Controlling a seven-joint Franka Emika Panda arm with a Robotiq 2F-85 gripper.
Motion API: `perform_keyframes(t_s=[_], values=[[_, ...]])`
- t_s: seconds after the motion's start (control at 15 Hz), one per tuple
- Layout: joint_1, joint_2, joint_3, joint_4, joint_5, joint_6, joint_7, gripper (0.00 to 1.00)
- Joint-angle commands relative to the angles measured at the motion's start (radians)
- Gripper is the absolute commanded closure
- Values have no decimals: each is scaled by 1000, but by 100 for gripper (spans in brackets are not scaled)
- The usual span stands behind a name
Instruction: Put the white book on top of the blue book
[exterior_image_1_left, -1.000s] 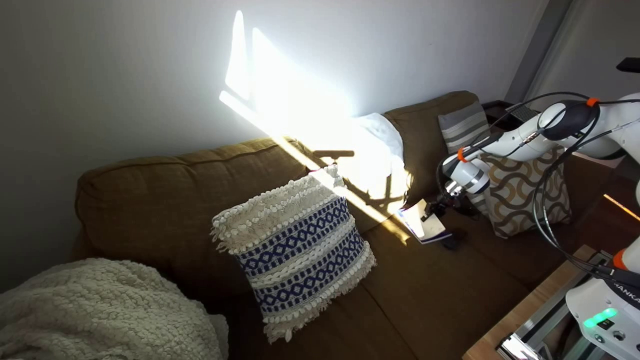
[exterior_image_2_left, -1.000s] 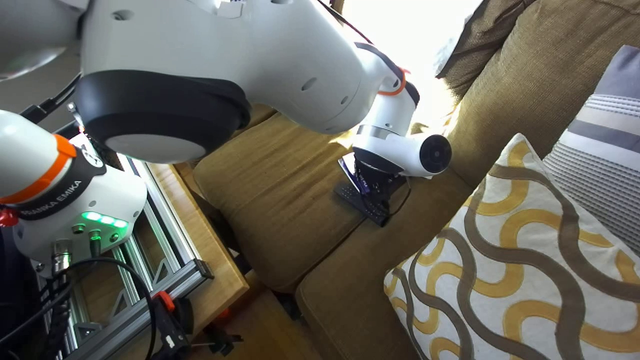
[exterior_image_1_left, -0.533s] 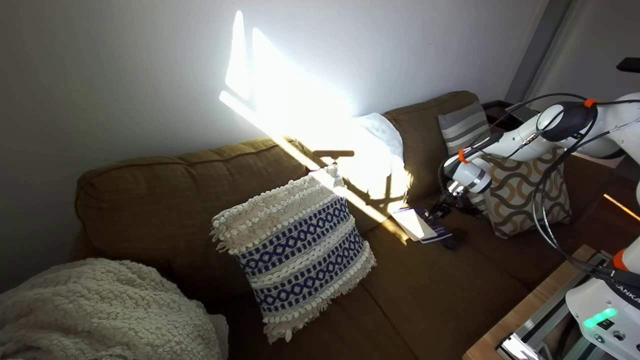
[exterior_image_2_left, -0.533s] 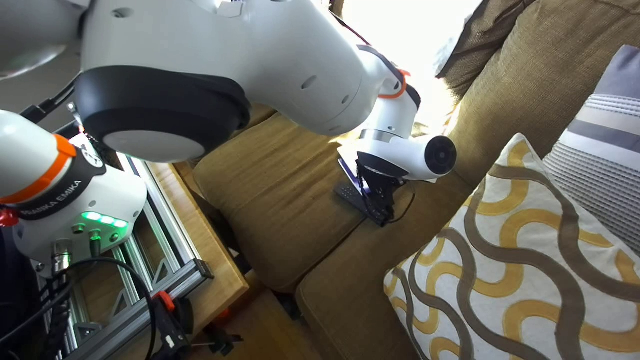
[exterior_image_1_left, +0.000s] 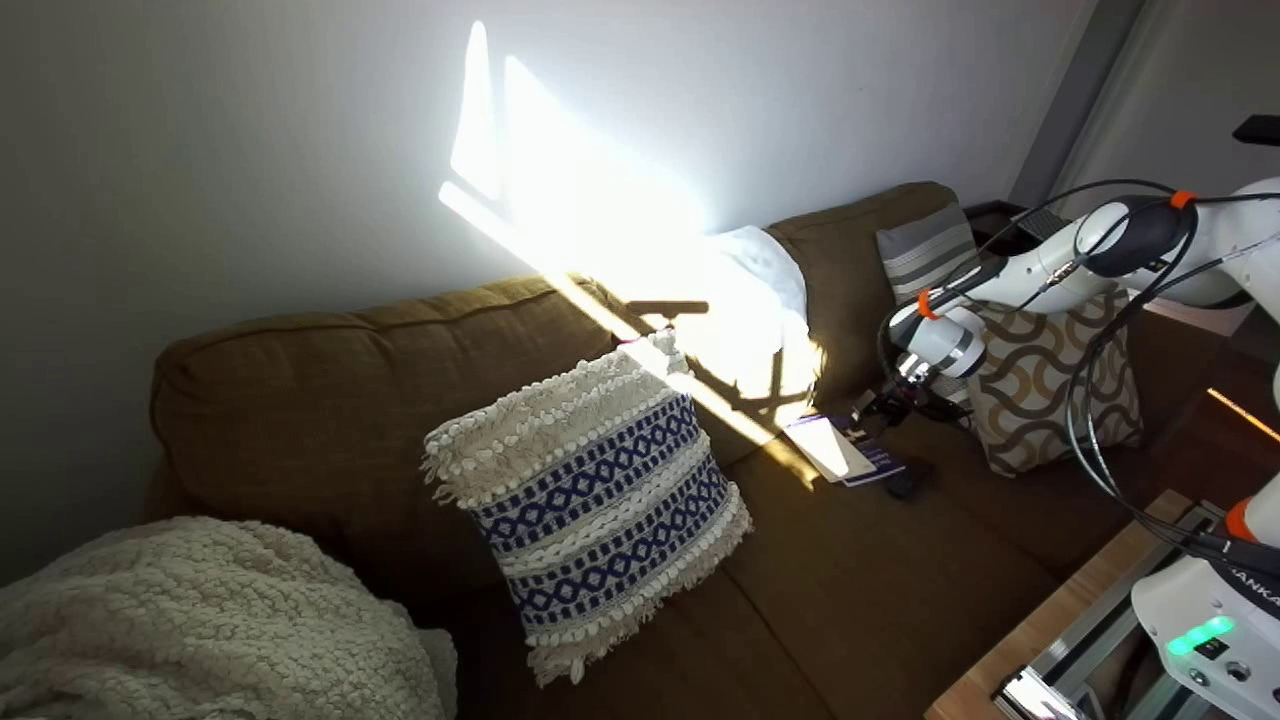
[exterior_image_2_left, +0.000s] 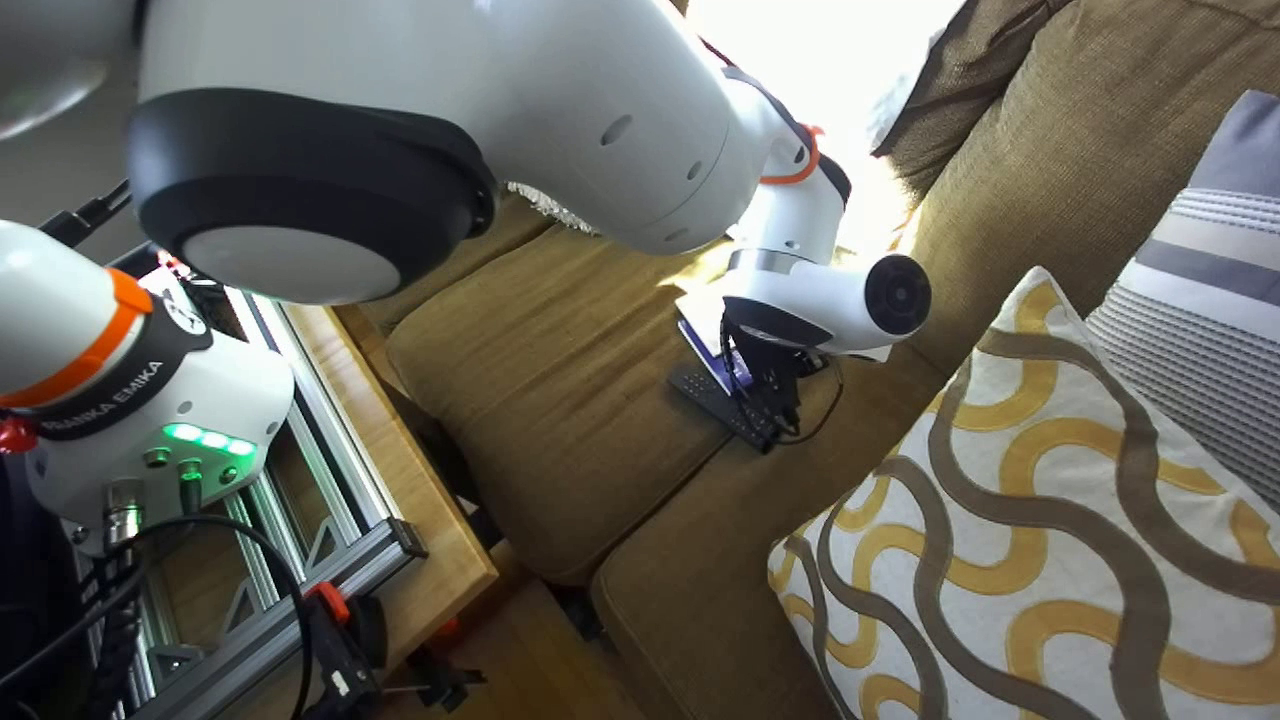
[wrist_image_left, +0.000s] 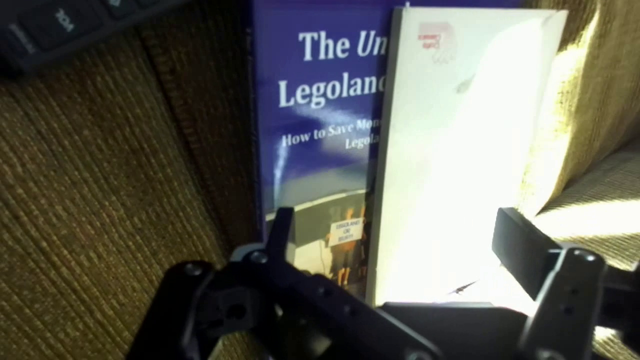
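Fingers (wrist_image_left: 522, 252) spread, I see the white book (wrist_image_left: 455, 160) atop the blue book (wrist_image_left: 320, 160), toward three o'clock in wrist view.

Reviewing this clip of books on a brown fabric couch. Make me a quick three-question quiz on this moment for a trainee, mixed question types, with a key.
1. Multiple choice. How does the thin rectangular book with a white cover lie relative to the thin rectangular book with a glossy blue-purple cover?
A) On top of it, overlapping part of its cover
B) Underneath it
C) Wholly apart from it

2. True or false: the black metal two-fingered gripper stands open.

3. Fill in the blank: in the wrist view, a button on the flat black remote is labelled ____.

Key
1. A; the blue-purple book's printed title is partly hidden.
2. True; a wide gap shows between its fingertips.
3. VOL.
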Motion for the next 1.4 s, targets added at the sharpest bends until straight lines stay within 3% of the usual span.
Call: perform_keyframes(t_s=[0.0,0.27,0.93,1.13,1.2,1.33], values=[[-3,-131,-11,-131,4,-21,41,0],[10,-274,-34,-266,-23,-46,84,0],[155,-623,-178,-610,-41,0,274,0],[197,-678,-213,-664,-39,4,313,0],[174,-625,-188,-591,-19,-28,273,0],[183,-640,-190,-602,-19,-26,276,0]])
